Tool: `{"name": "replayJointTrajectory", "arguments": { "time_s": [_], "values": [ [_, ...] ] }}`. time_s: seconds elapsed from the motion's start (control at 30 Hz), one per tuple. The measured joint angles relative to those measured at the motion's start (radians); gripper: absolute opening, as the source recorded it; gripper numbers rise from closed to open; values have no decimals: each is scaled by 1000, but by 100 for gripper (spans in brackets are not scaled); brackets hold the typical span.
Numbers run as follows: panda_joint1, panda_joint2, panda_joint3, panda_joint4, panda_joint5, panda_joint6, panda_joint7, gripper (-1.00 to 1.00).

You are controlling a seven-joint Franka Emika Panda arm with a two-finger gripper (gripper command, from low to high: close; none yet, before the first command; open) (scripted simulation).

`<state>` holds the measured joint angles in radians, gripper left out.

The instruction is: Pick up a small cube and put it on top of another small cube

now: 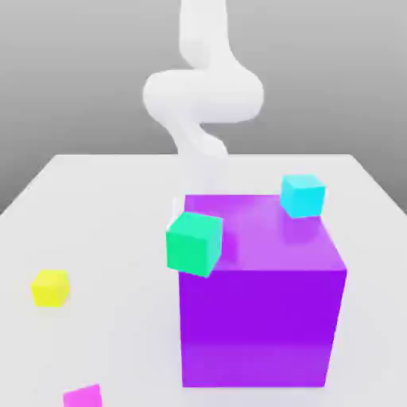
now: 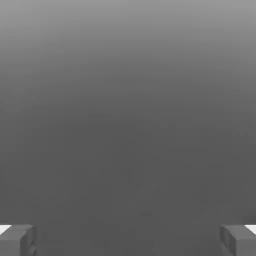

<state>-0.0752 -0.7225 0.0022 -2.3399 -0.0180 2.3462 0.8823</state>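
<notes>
Plainly nothing is picked up yet; the gripper (image 2: 128,240) shows in the hand view with its two fingers (image 2: 17,240) far apart and nothing between them, only grey ground beyond; the step in hand looks like the approach. In the exterior view the white arm (image 1: 203,95) rises behind the big purple cube (image 1: 258,294). The small yellow cube (image 1: 50,288) rests on the white table (image 1: 95,207), well apart from the purple cube, towards the exterior view's left; it is plain, bright and evenly coloured. Next, I judge, the open fingers must come down around it; a green cube (image 1: 193,242), a cyan cube (image 1: 302,195) and a magenta cube (image 1: 83,396) could each be the base.
</notes>
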Motion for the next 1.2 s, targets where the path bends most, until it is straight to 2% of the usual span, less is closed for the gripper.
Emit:
{"name": "replayJointTrajectory", "arguments": {
  "time_s": [0.4, 0.63, 0.73, 0.83, 1.03, 1.07, 1.2],
  "values": [
    [-327, 374, -49, -192, -82, 222, 393, 0],
    [-466, 588, -132, -304, -83, 352, 587, 0],
    [-529, 680, -174, -352, -45, 409, 642, 0],
    [-595, 773, -185, -398, 36, 466, 665, 0],
    [-655, 986, -98, -376, 175, 630, 588, 0],
    [-671, 1019, -80, -370, 183, 658, 580, -100],
    [-671, 1019, -80, -370, 182, 659, 582, -100]
  ]
}}
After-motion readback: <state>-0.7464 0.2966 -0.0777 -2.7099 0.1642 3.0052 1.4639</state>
